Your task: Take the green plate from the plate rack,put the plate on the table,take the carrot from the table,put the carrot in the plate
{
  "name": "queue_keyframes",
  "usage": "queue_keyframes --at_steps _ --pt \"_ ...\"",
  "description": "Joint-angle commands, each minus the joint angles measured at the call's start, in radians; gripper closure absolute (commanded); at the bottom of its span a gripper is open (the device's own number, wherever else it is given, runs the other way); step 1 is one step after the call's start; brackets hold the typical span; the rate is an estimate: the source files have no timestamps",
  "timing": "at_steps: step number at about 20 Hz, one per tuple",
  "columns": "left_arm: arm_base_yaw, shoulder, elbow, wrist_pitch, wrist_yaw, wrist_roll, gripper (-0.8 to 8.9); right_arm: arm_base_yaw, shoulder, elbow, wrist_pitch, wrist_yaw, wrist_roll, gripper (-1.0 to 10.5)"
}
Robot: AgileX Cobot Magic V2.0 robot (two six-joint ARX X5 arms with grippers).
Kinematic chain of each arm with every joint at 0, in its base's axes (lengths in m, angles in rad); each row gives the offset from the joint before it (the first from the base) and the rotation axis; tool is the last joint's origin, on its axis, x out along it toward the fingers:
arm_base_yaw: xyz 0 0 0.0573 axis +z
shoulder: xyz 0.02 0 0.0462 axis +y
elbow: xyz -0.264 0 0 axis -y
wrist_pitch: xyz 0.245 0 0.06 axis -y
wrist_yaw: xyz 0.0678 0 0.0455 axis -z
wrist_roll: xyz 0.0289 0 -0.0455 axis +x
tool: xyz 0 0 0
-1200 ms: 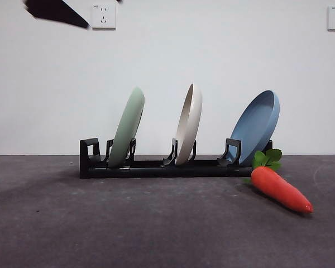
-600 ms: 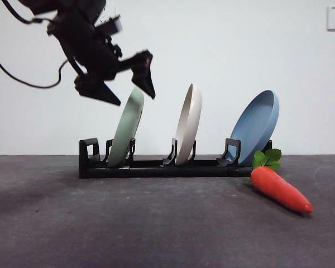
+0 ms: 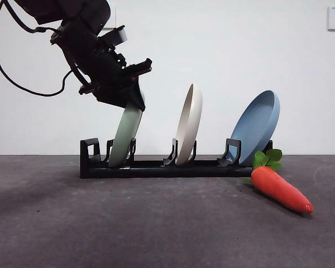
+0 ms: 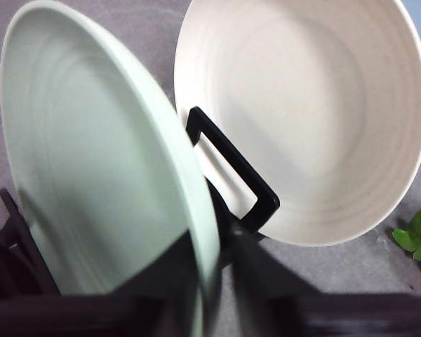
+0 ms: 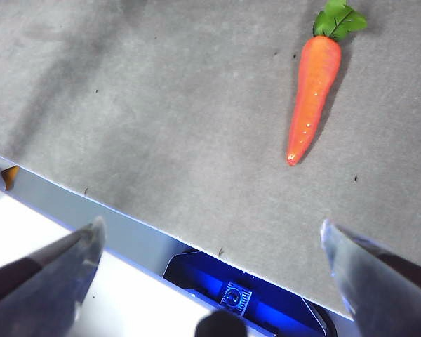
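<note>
The first step is in hand: the left gripper (image 3: 135,95) is down on the top rim of the green plate (image 3: 124,134), one jaw on each face and closed on it or nearly so, while the plate stands in its slot at the end of the plate rack (image 3: 156,166). Next it likely needs a firm pinch and a lift clear of the prongs. The white plate (image 3: 188,124) stands in the next slot (the blue plate (image 3: 257,125) beyond). The carrot (image 3: 281,189) lies on the table (image 3: 100,223); the right gripper (image 5: 210,270) waits spread wide
</note>
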Motion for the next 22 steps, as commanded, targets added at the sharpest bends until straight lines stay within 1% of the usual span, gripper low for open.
queue_keyframes --at_steps 1,3,6,9,16,19,20,22 --pt "-0.003 0.005 0.001 -0.004 0.005 -0.004 8.22 0.002 0.000 0.005 0.003 0.000 0.003 2.9" --pt "-0.003 0.004 0.001 -0.005 0.008 -0.011 8.22 0.002 0.000 0.005 0.003 0.000 0.003 2.9" --pt "-0.003 0.003 0.002 -0.002 0.061 -0.046 8.22 0.002 0.000 0.005 0.003 0.000 0.003 2.9" --pt "-0.002 -0.007 0.002 -0.002 0.084 -0.082 8.22 0.002 0.000 0.005 0.003 0.000 0.003 2.9" --pt "-0.002 -0.116 0.002 -0.006 0.084 -0.082 8.22 0.002 0.000 0.005 0.004 0.000 0.003 2.9" --pt "-0.004 -0.196 0.002 -0.042 0.092 -0.082 8.21 0.002 0.000 0.005 0.004 -0.001 0.003 2.9" --pt "-0.005 -0.232 0.002 -0.069 0.111 -0.080 8.21 0.002 -0.001 0.005 0.004 -0.001 0.003 2.9" --pt "-0.026 -0.313 0.002 -0.151 0.105 -0.062 8.21 0.002 -0.001 0.005 0.004 -0.001 0.003 2.9"
